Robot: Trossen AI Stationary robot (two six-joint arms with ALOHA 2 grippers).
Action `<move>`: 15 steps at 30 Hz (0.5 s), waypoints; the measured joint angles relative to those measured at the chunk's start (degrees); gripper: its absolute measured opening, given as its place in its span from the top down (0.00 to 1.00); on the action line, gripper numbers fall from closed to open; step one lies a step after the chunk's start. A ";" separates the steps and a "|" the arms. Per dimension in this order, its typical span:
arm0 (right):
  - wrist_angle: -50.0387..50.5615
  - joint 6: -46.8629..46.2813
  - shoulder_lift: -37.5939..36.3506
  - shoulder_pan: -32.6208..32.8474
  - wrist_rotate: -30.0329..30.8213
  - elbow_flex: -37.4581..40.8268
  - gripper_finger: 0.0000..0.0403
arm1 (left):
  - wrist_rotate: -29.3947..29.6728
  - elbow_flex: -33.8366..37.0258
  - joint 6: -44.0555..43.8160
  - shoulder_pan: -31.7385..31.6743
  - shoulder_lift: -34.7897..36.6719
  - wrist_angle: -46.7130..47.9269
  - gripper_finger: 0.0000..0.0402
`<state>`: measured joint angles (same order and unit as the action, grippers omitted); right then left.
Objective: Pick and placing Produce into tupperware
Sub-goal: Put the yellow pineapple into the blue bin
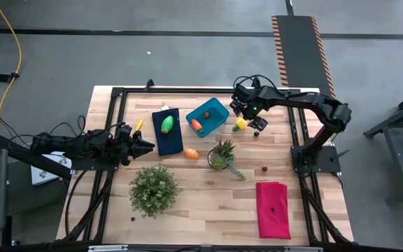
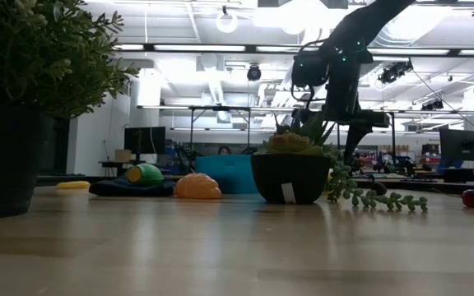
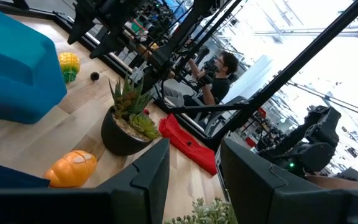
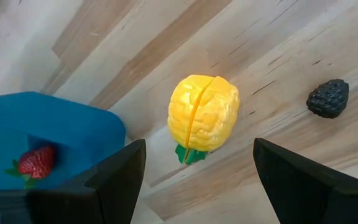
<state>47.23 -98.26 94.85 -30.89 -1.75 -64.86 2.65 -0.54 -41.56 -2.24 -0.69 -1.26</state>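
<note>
The blue tupperware (image 1: 208,116) stands at the table's far middle and holds a strawberry (image 4: 36,160) and an orange-and-green piece (image 1: 196,125). Right of it a yellow pineapple (image 4: 204,112) with a green leaf end lies on the wood. My right gripper (image 4: 196,163) hangs open above the pineapple, pointing down, one finger on either side and clear of it. A green oval (image 1: 167,124) lies on the dark blue cloth (image 1: 166,138), and an orange oval (image 1: 192,153) lies on the wood. My left gripper (image 1: 145,145) waits open at the table's left, pointing level.
A small black berry (image 4: 328,98) lies close to the pineapple, and a red berry (image 1: 264,168) farther toward the near edge. A spiky potted plant (image 1: 221,155), a bushy plant (image 1: 154,189) and a red cloth (image 1: 273,208) fill the near half. A person (image 3: 219,74) sits beyond the table.
</note>
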 joint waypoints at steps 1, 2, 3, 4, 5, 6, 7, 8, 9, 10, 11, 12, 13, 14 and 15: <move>-0.03 -0.11 0.32 -0.02 -0.06 0.01 0.29 | -0.02 0.00 0.24 0.02 0.00 0.02 0.67; -0.08 -0.16 0.71 -0.02 -0.06 0.04 0.29 | -0.01 0.00 0.61 0.01 0.00 0.02 0.67; -0.27 -0.26 1.14 0.00 -0.09 0.04 0.29 | -0.01 -0.01 0.76 0.01 0.00 0.01 0.67; -0.78 -0.26 1.67 0.00 -0.25 0.04 0.29 | 0.00 0.00 0.83 0.02 0.01 0.02 0.67; -1.28 -0.26 2.33 0.00 -0.46 0.04 0.29 | -0.01 -0.02 0.83 0.02 0.00 0.02 0.67; -1.64 -0.19 3.02 0.00 -0.51 0.06 0.29 | 0.00 0.00 0.83 0.00 0.00 0.02 0.67; -2.23 0.33 3.49 0.00 -0.55 0.09 0.29 | -0.02 -0.02 0.85 0.02 0.00 0.02 0.67; -2.92 0.57 3.83 0.00 -0.78 0.11 0.29 | -0.06 0.00 0.85 0.02 -0.10 0.02 0.67; -3.51 0.59 4.13 0.00 -0.86 0.11 0.29 | -0.06 0.00 0.83 0.02 -0.31 0.02 0.67; -3.85 0.58 4.43 0.00 -0.86 0.11 0.29 | -0.06 0.00 0.83 0.00 -0.44 0.07 0.67; -3.91 0.58 4.72 -0.01 -0.89 0.11 0.29 | -0.09 0.00 0.83 0.02 -0.63 0.13 0.67; -3.85 0.57 4.93 -0.11 -0.87 0.11 0.29 | -0.09 -0.02 0.83 0.01 -0.84 0.11 0.67; -3.77 0.58 5.05 -0.17 -0.89 0.11 0.29 | -0.09 -0.01 0.83 0.00 -1.09 0.11 0.67; -3.68 0.60 5.18 -0.23 -0.89 0.11 0.29 | -0.09 0.00 0.83 0.02 -1.24 0.12 0.67; -3.53 0.59 5.32 -0.27 -0.89 0.11 0.29 | -0.09 0.00 0.83 0.02 -1.37 0.15 0.67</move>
<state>43.70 -97.67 100.17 -31.16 -2.63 -64.75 2.57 -0.54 -40.73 -2.22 -2.06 -1.11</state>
